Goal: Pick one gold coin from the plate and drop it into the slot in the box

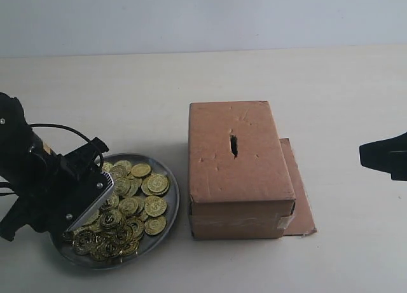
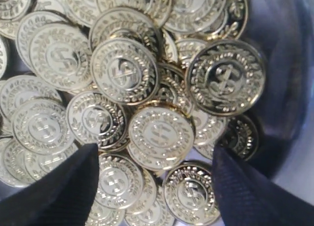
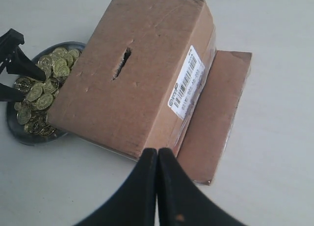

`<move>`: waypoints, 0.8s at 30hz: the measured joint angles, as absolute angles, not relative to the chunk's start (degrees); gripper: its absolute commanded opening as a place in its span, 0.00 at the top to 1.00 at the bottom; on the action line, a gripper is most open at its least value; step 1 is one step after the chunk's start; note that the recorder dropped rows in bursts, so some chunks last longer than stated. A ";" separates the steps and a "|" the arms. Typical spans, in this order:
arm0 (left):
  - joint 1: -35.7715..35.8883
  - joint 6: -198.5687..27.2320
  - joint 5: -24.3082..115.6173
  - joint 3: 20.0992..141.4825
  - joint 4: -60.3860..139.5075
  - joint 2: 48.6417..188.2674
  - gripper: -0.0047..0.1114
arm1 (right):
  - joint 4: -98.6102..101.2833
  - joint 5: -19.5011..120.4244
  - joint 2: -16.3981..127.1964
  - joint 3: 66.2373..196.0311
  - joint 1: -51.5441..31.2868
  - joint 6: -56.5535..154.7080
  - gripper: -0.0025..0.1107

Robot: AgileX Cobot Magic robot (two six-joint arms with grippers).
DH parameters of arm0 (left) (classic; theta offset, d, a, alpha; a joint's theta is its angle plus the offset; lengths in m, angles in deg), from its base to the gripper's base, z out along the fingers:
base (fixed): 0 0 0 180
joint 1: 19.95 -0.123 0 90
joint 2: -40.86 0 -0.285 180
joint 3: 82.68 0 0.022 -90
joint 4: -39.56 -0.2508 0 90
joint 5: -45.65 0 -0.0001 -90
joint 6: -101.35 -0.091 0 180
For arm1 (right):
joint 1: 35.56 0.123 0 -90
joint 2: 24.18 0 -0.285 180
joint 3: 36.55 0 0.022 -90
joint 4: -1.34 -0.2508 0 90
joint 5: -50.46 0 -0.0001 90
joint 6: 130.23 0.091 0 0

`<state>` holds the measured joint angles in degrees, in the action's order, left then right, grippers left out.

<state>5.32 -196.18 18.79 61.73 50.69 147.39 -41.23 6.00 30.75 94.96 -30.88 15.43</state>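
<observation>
The small round shiny gold coin [image 2: 161,137] framed between our left gripper's [image 2: 154,152] two dark fingers [image 2: 64,187] lies nearly flat, embossed face up, propped a little on its neighbours. Being a disc, it shows no long axis. It is one of a heap of like coins [image 1: 130,204] in the round shallow silver-grey metal plate [image 1: 175,204], which stands on the pale table [image 1: 318,70]. We see the left gripper spread wide, a finger standing in the pile on either side of that coin and clasping nothing.

Just beside the plate stands the rectangular brown cardboard box [image 1: 248,172]. The short dark ragged slot [image 1: 233,145] in the middle of its top runs lengthwise, parallel to the box's long edges and away from the exterior camera. A flat cardboard flap [image 1: 300,197] lies out from the base on the side away from the plate, and a white barcode label [image 3: 187,83] sits on that same wall. Our right gripper [image 3: 157,157] hangs beyond the flap, well apart, its fingers pressed together and empty.
</observation>
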 measured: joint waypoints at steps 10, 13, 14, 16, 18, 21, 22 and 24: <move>7.37 -198.40 14.79 64.34 47.59 148.14 0.41 | -41.23 6.00 30.75 94.96 -30.88 15.43 0.98; 7.69 -198.40 13.70 64.44 46.13 148.65 0.42 | -41.23 6.00 30.75 94.96 -30.88 15.43 0.98; 7.69 -198.40 13.45 64.67 45.58 148.93 0.44 | -41.23 6.00 30.75 94.96 -30.88 15.43 0.98; 7.69 -198.40 13.21 64.94 45.12 149.29 0.45 | -41.23 6.00 30.75 94.96 -30.88 15.43 0.98; 7.69 -198.40 13.09 65.19 44.87 149.54 0.45 | -41.23 6.00 30.75 94.96 -30.88 15.43 0.98; 7.69 -198.40 13.09 65.44 44.65 149.66 0.45 | -41.23 6.00 30.75 94.96 -30.88 15.43 0.98; 7.69 -198.40 13.09 65.44 44.65 149.66 0.45 | -41.23 6.00 30.75 94.96 -30.88 15.43 0.98; 7.69 -198.40 12.75 65.65 44.65 149.78 0.45 | -41.23 6.00 30.75 94.96 -30.88 15.43 0.98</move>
<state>7.69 -198.40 12.75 65.65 44.65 149.78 -41.23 6.00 30.75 94.96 -30.88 15.43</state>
